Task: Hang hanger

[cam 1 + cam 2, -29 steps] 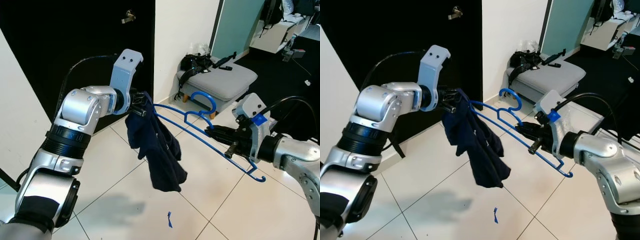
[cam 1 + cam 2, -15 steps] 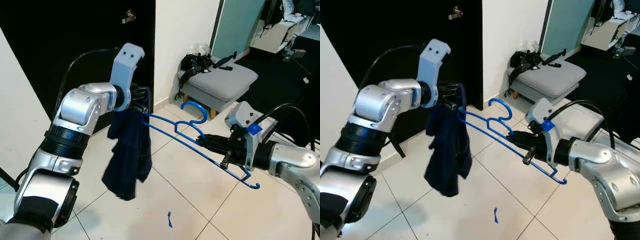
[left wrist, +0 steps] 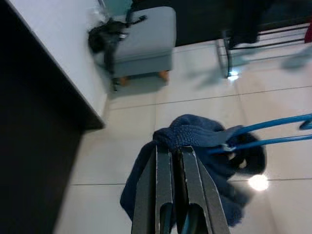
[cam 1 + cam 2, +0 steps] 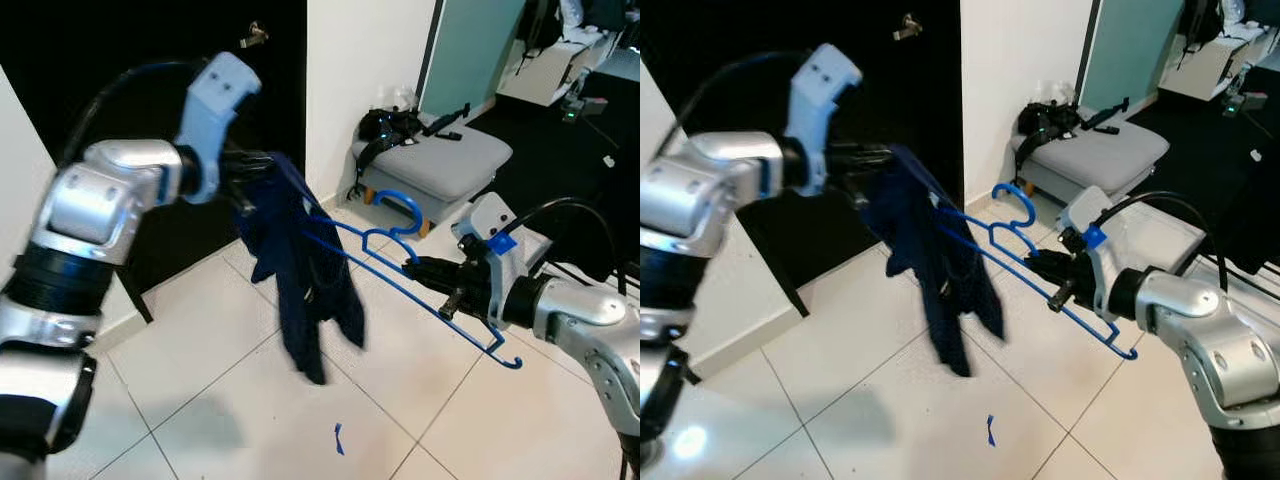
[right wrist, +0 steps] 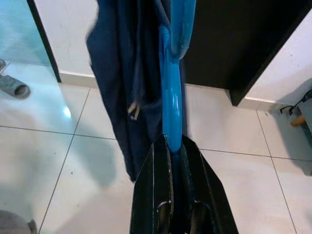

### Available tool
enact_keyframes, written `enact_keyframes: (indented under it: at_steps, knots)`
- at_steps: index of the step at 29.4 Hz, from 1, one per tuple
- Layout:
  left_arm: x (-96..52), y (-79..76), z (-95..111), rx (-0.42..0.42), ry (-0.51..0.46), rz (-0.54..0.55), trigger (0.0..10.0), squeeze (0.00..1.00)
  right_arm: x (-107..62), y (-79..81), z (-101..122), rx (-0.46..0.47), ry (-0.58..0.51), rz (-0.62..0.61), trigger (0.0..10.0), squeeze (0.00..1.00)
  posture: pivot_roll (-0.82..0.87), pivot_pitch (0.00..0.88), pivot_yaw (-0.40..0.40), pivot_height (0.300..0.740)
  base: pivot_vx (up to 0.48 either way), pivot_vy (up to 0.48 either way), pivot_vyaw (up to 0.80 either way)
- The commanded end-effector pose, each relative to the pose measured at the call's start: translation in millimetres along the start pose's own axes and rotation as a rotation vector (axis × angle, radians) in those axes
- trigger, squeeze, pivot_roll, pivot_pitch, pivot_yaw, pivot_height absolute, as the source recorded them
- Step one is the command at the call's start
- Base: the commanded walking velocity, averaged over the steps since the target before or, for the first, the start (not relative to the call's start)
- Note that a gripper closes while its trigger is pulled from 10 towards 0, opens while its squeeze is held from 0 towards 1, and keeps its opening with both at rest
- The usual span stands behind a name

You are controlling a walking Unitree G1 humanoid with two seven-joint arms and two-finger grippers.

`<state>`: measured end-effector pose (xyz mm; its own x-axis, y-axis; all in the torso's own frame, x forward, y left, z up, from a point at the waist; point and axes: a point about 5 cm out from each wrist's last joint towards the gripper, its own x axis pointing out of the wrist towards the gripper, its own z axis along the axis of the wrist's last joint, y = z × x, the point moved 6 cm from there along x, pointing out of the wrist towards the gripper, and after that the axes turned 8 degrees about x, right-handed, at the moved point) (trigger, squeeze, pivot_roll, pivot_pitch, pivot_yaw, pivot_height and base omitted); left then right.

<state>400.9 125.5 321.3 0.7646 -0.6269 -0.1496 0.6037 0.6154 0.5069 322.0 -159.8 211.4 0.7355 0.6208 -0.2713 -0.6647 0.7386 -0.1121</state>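
Since half a second ago the left arm has swung up and outward toward 10 o'clock, and the dark blue garment (image 4: 300,262), which hung limp below the left pincer (image 4: 247,172), now trails out along the blue hanger (image 4: 420,280) toward 4 o'clock (its edges are blurred). The right pincer (image 4: 437,272) has stayed near 3 o'clock, clamped on the hanger's upper bar, with the hook (image 4: 402,207) rising just above it.

The left wrist view shows what the head views leave vague: the left pincer's fingers (image 3: 165,190) pressed together on a bunched fold of the garment (image 3: 195,139), with the hanger's blue bars (image 3: 273,132) running off to one side. The right wrist view looks straight along the hanger (image 5: 171,97), squeezed between the fingers (image 5: 157,195), the cloth (image 5: 126,92) hanging beside it over white floor tiles (image 5: 58,161). Behind, at 1 o'clock, stands a grey ottoman (image 4: 440,165) carrying a black bag (image 4: 385,125).
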Motion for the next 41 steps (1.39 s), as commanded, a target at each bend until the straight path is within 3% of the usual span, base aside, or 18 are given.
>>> enact_keyframes:
  at_steps: [1, 5, 6, 9, 14, 15, 26, 36, 41]
  knots:
    - [-14.2, 21.1, 9.6, 0.068, -0.018, 0.065, 10.0, 0.00, 0.0, -1.3, -5.5, 0.005, 0.026, -0.008, 10.0, 0.00, 0.05, 0.067, 0.008, 0.740, 0.000, 0.000, 0.00]
    - [-21.9, 34.0, 10.8, 0.075, -0.024, 0.112, 10.0, 0.00, -0.9, 0.4, -8.5, 0.007, 0.037, 0.001, 10.0, 0.00, 0.04, 0.067, 0.008, 0.740, 0.000, 0.000, 0.00]
    - [-28.6, 44.9, 15.1, 0.088, -0.041, 0.150, 10.0, 0.00, -1.8, 1.1, -12.4, 0.013, 0.049, 0.006, 10.0, 0.00, 0.05, 0.070, 0.006, 0.740, 0.000, 0.000, 0.00]
    - [-29.9, 44.5, 21.9, 0.108, -0.069, 0.145, 10.0, 0.00, -1.7, -0.4, -15.1, 0.016, 0.055, 0.001, 10.0, 0.00, 0.05, 0.070, 0.006, 0.740, 0.000, 0.000, 0.00]
    - [-23.1, 28.3, 26.9, 0.131, -0.103, 0.075, 10.0, 0.00, 0.3, -1.7, -9.7, 0.024, 0.021, -0.006, 10.0, 0.00, 0.05, 0.071, 0.006, 0.740, 0.000, 0.000, 0.00]
    - [-17.3, 16.9, 26.2, 0.138, -0.107, 0.030, 10.0, 0.00, 0.9, -1.9, -3.3, 0.019, -0.012, -0.009, 10.0, 0.00, 0.05, 0.076, 0.007, 0.740, 0.000, 0.000, 0.00]
    - [-11.6, -8.5, 31.2, 0.170, -0.145, -0.094, 10.0, 0.00, 0.1, 1.2, 22.6, 0.016, -0.140, -0.002, 10.0, 0.00, 0.05, 0.081, 0.011, 0.740, 0.000, 0.000, 0.00]
    - [-4.3, -9.8, 33.9, 0.145, -0.155, -0.087, 10.0, 0.00, 1.1, 9.2, 21.4, 0.009, -0.136, 0.036, 10.0, 0.00, 0.05, 0.082, 0.015, 0.740, 0.000, 0.000, 0.00]
    - [1.3, -2.4, 24.4, 0.124, -0.111, -0.044, 10.0, 0.00, -6.8, 2.6, 28.4, 0.025, -0.172, 0.022, 10.0, 0.00, 0.05, 0.083, 0.017, 0.740, 0.000, 0.000, 0.00]
